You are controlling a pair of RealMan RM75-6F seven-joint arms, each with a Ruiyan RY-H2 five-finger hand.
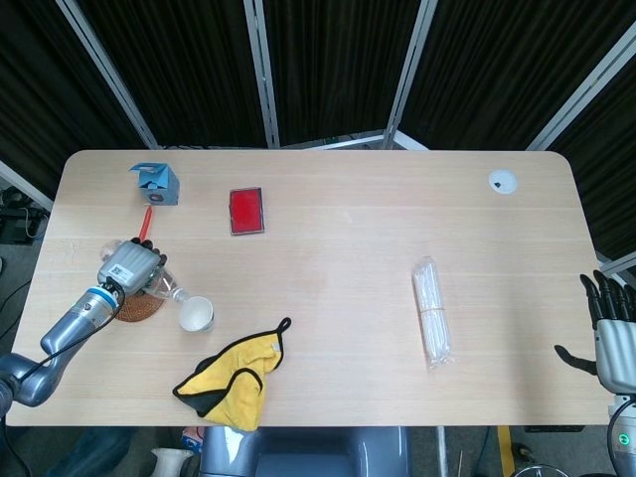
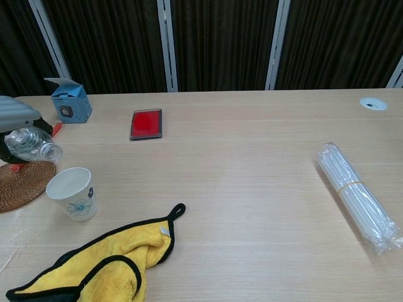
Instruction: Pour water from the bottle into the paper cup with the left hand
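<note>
The clear plastic water bottle (image 2: pixel 31 143) is gripped around its body by the left hand (image 1: pixel 129 266), tilted, its mouth just beside the white paper cup (image 2: pixel 70 192). It is judged light, thin-walled and easily crushed. The right hand (image 1: pixel 612 333) holds nothing, fingers apart.

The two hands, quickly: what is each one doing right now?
Left hand: holding the water bottle, tipped toward the paper cup.
Right hand: open, holding nothing.

Left hand (image 1: pixel 129 266) grips; right hand (image 1: pixel 611 333) idle, fingers spread.
</note>
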